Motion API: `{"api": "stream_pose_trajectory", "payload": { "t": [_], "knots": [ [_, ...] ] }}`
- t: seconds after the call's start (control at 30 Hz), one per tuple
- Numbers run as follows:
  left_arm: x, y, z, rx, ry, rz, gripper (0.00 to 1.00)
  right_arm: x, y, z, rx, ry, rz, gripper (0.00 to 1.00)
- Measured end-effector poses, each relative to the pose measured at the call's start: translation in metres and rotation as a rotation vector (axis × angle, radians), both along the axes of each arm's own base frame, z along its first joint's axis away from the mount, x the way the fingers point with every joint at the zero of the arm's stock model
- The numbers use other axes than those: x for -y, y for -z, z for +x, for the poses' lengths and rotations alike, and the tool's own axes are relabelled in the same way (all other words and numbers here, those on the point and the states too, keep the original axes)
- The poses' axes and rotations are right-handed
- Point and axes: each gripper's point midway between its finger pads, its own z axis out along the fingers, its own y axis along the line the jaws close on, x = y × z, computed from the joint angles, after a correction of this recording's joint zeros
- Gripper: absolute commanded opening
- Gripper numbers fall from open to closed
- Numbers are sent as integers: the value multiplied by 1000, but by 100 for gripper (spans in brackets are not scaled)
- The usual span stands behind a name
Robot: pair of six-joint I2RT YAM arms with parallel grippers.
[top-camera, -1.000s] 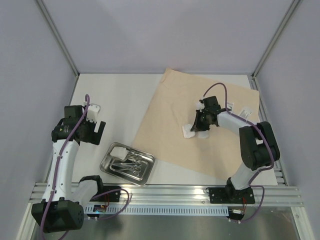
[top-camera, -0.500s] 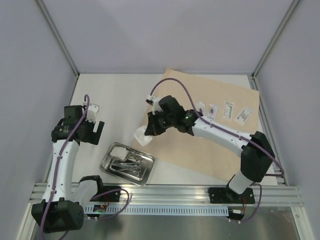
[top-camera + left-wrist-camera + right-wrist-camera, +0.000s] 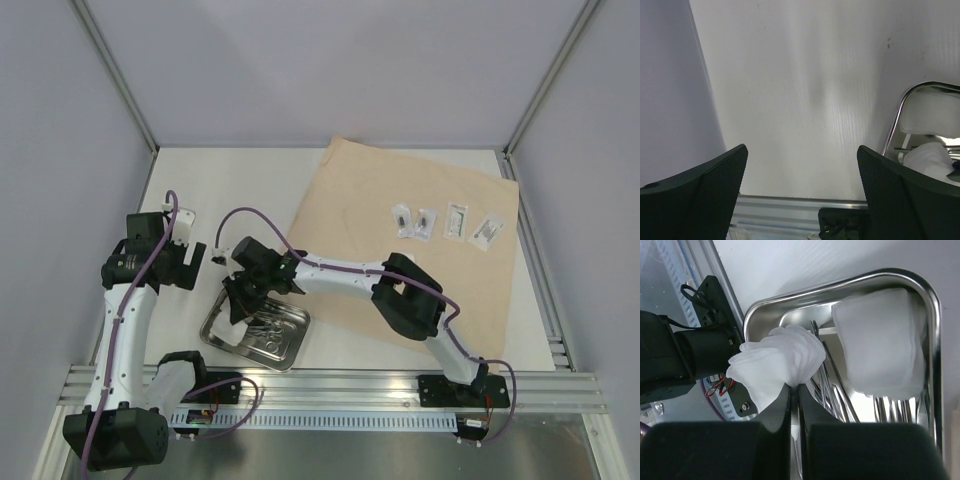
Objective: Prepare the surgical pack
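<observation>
White table [image 3: 230, 190], wrap [image 3: 480, 290] spread at right: a gauze pad [image 3: 775, 365] is pinched in the closed right gripper [image 3: 794, 387] above the near-left tray [image 3: 288, 350], where clamps [image 3: 840, 395] and another pad [image 3: 880, 340] lie. The left gripper [image 3: 800, 155] is held wide open, empty. Four packets [image 3: 457, 220] on the wrap, and wrapping, seemingly remain.

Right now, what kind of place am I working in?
Probably a robot test cell staged as a surgical prep bench: a white table fenced by grey walls on metal posts, a steel tray holding clamps and gauze, a tan wrap sheet.
</observation>
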Motion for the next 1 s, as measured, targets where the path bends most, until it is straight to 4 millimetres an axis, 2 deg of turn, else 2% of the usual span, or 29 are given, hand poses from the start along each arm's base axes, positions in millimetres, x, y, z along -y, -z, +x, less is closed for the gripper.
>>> {"api": "stream_pose_trajectory", "payload": {
  "t": [0.33,0.53,0.63,0.77,1.0],
  "knots": [
    [-1,-1,2,9,-2,3,100,-14,15,11,22,20,-28,0],
    [-1,-2,3,14,-2,4,100,-11,32,14,29,28,-81,0],
    [-1,-2,3,15,-2,4,100,-10,36,14,32,28,-94,8],
    [-1,-2,4,17,-2,4,100,-9,36,14,38,25,-102,26],
    [-1,-2,4,17,-2,4,100,-10,32,18,63,22,-99,40]
  ]
}}
